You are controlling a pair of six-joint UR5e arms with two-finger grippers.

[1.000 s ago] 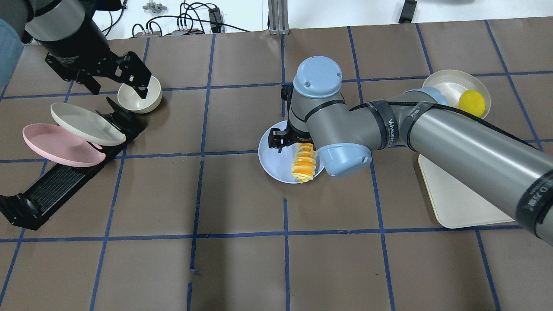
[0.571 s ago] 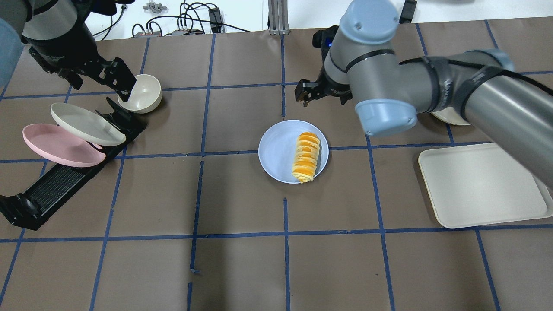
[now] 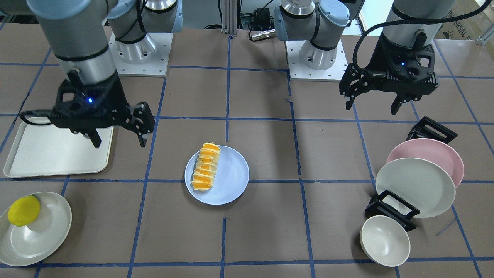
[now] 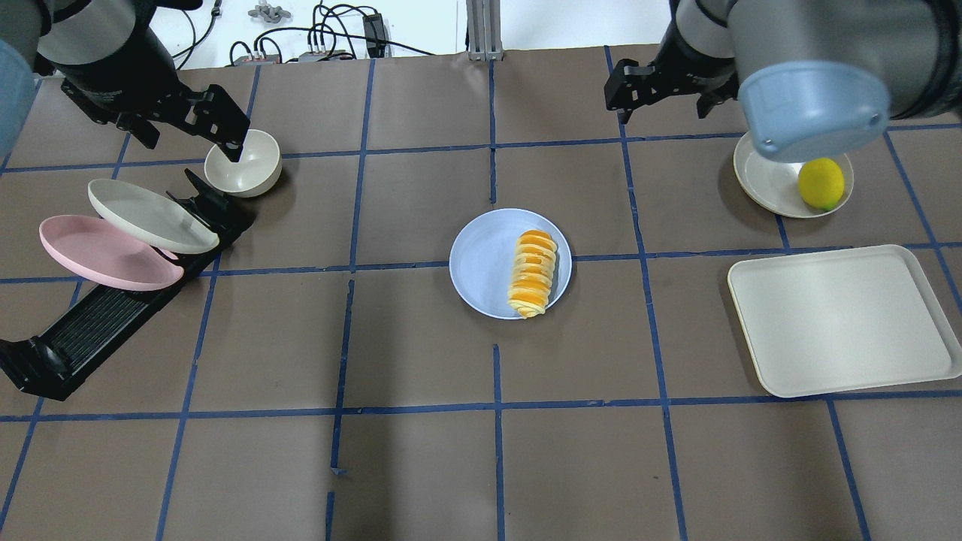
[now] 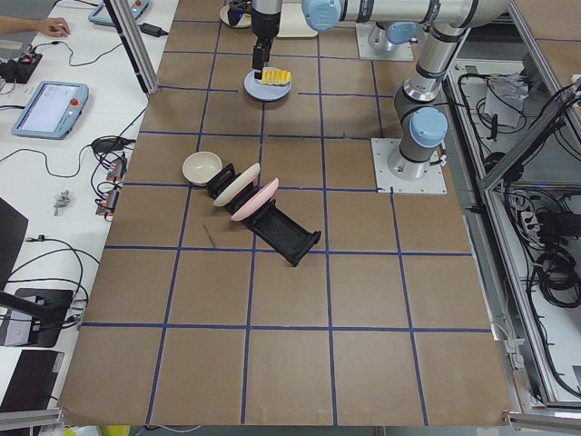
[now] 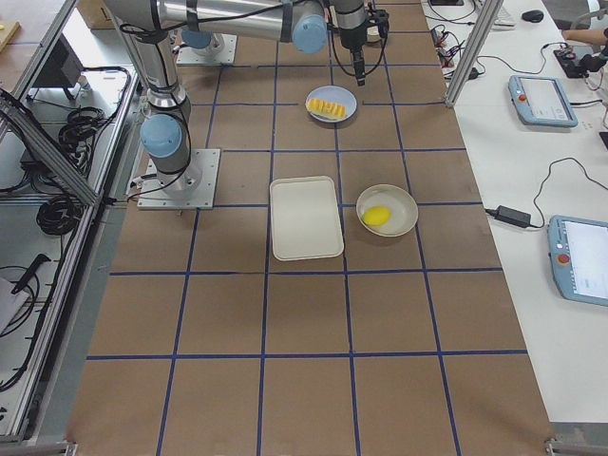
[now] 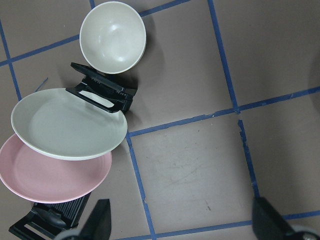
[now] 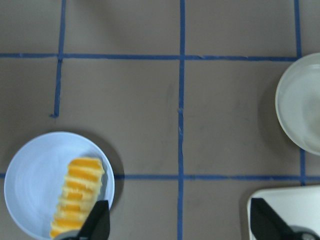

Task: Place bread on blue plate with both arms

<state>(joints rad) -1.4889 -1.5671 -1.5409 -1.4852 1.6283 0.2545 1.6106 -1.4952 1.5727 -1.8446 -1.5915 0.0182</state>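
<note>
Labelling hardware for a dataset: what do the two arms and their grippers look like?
The left arm and right arm are silver-grey tubes with light-blue joint caps. The left gripper and right gripper are black, two-fingered, each with a small blue light and a black cable.

Shows matt brown paper over the counter (image 4: 421, 466), lined with smooth blue tape (image 4: 496, 406). Gives a smooth matt finish to the blue plate (image 4: 481, 263), ridges to the bread (image 4: 532, 274), faint sheen to the cream bowl (image 7: 113, 37).
</note>
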